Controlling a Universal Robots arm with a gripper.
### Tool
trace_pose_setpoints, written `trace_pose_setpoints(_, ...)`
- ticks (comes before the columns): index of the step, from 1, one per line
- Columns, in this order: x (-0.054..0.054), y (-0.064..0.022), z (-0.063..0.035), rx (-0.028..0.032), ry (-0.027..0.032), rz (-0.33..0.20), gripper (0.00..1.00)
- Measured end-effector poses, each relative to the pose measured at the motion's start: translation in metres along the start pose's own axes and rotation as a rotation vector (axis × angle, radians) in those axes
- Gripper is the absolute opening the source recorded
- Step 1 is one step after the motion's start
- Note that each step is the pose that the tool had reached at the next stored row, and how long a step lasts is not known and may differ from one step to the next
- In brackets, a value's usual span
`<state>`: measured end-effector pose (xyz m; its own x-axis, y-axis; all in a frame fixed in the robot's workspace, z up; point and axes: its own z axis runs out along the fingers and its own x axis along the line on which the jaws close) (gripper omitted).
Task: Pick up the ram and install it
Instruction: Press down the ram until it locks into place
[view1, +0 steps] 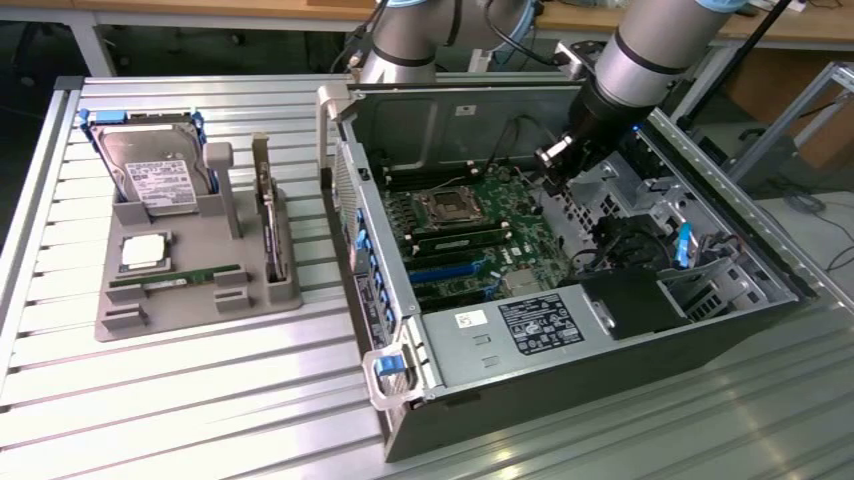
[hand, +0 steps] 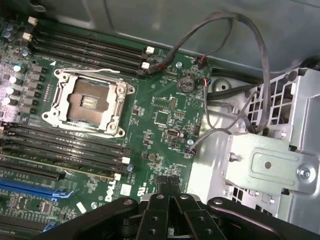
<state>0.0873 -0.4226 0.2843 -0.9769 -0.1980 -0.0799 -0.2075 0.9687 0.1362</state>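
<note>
Above the motherboard (view1: 481, 235), end effector (hand: 167, 192) hovered, fingers pressed together, empty. Ram (view1: 180, 279) lay in tray (view1: 160, 325); pick step judged pending, requiring travel there.

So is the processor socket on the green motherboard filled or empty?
Empty: the metal-framed socket shows bare gold contacts, with no chip or cooler seated on it.

Silver-grey tubular arm (view1: 638, 60), black screw-studded fingers (hand: 167, 187).
</note>
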Motion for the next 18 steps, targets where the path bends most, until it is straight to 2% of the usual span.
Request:
trace_pose_setpoints(2, 0.0000, 0.0000, 0.0000, 0.0038, -0.0064, 0.047, 0.10)
trace_pose_setpoints(4, 0.0000, 0.0000, 0.0001, 0.0054, -0.0092, 0.067, 0.10)
trace_pose_setpoints(8, 0.0000, 0.0000, 0.0003, 0.0114, -0.0193, 0.140, 0.10)
trace_pose_setpoints(11, 0.0000, -0.0001, 0.0004, 0.0166, -0.0283, 0.205, 0.10)
trace_pose_setpoints(18, 0.0000, -0.0001, 0.0004, 0.0173, -0.0294, 0.213, 0.10)
